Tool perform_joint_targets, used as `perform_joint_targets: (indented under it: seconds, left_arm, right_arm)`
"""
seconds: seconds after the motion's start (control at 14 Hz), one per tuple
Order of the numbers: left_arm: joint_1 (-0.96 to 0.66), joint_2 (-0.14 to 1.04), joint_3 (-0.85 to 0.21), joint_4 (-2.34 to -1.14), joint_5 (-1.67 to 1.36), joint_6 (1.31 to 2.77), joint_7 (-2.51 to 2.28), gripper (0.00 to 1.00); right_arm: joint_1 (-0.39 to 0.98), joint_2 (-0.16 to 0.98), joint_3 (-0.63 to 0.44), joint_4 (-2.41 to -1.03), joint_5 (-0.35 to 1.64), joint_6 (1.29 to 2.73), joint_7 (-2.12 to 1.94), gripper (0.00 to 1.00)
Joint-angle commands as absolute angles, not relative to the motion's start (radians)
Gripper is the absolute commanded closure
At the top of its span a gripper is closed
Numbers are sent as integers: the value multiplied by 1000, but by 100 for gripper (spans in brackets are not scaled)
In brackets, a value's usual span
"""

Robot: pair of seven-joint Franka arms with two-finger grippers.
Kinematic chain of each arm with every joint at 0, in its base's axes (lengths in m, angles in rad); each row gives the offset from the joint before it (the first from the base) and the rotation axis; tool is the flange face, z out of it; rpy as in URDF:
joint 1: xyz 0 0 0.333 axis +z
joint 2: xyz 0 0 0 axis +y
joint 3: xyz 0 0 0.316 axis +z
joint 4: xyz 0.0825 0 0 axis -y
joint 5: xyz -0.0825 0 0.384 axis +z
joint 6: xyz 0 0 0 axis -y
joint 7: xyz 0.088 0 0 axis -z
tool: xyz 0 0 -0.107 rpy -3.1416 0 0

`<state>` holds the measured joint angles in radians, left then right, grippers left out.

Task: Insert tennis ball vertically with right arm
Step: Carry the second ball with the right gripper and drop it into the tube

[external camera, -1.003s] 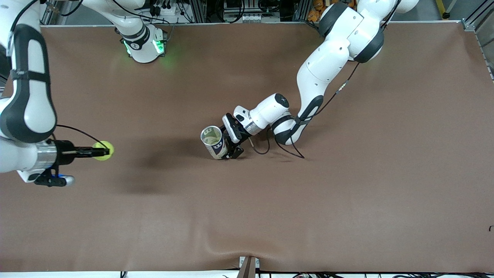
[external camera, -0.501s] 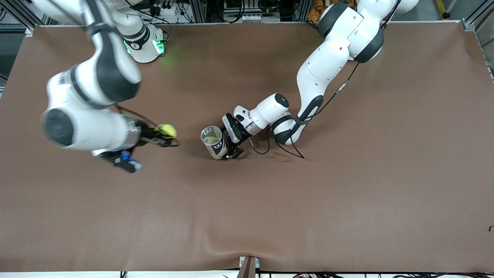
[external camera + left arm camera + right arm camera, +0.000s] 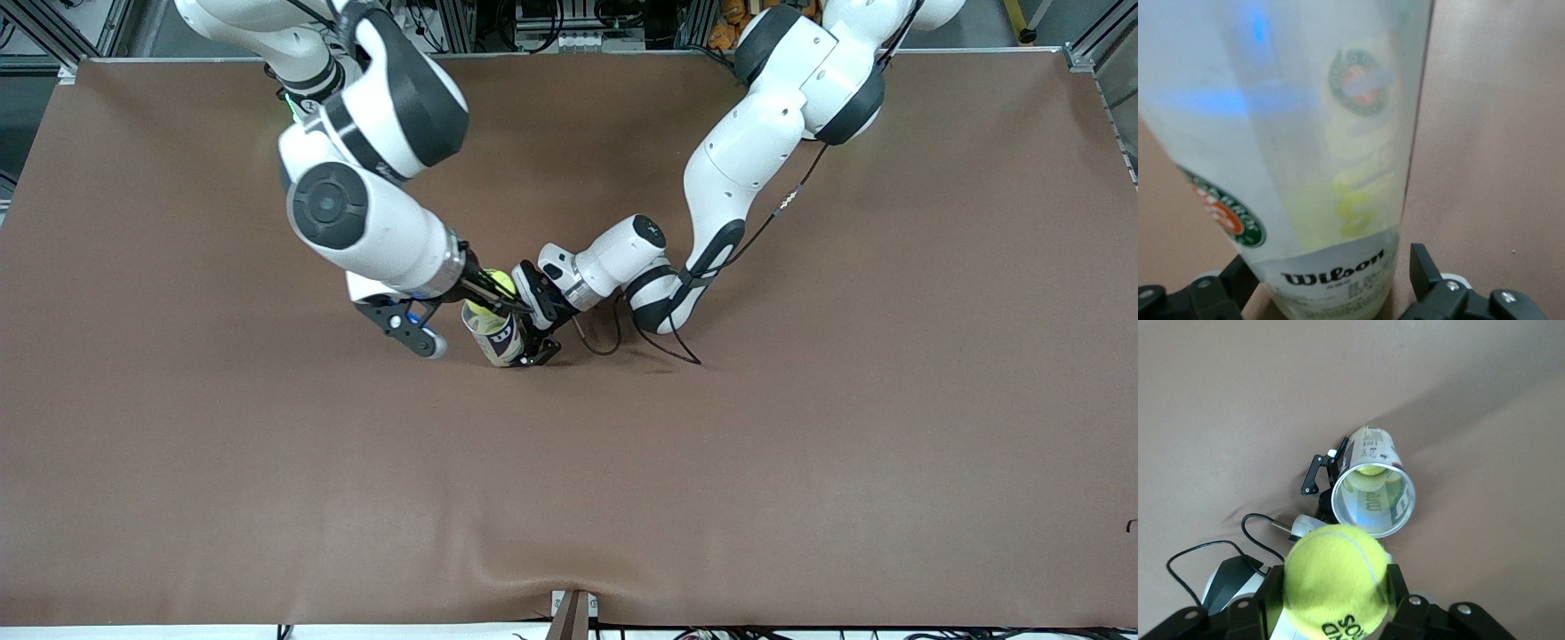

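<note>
A clear tennis ball can (image 3: 500, 339) stands upright on the brown table (image 3: 800, 462), roughly midway between the two arms' ends. It carries a white Wilson label band low on its wall, and its mouth is open at the top. In the right wrist view the can (image 3: 1373, 488) shows only yellow reflections inside.

The left gripper (image 3: 532, 342) is down at table level, its two black fingers (image 3: 1426, 265) standing one on each side of the can's lower wall (image 3: 1331, 200). They bracket it closely but do not grip it, though the actual contact is hard to make out through the blurred plastic. The left arm (image 3: 756, 151) reaches down to it from its base at the top of the front view.

Over the can's mouth hangs the right gripper (image 3: 494, 296), its fingers (image 3: 1399, 593) pinching a yellow-green tennis ball (image 3: 1337, 580) from both sides. In the front view the ball (image 3: 492, 293) sits right at the can's rim, partly hiding the opening; the wrist view shows it above the mouth and not yet inside. The right arm (image 3: 364, 204) bends down to it from its own base
</note>
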<state>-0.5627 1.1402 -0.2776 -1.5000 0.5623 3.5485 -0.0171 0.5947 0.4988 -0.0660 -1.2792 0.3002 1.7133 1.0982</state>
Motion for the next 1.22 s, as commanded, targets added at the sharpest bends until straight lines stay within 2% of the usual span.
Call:
perform_joint_targets:
  seconds: [0.0,0.79,0.93,1.0,1.15]
  left_arm:
    - [-555,1123,-282,-1514,581,3557,-18,3]
    - [-555,1121,-282,-1513,581,3557,-18,3]
    - [-555,1121,-282,-1513,581,3557,-18,3]
    - [-555,1121,-282,-1513,581,3557,-18,3]
    - [-555,1121,-282,-1513,580,3557,-18,3]
  right_arm:
    - [618,529,-84,-1273,293,1712,1114,100]
    - [601,537,-84,-1362,233,1741,1069,98]
    - [578,540,-86,-1361,239,1738,1060,58]
    - [548,540,-84,-1356,248,1735,1043,1]
    - [538,528,-83,-1347,249,1729,1023,0]
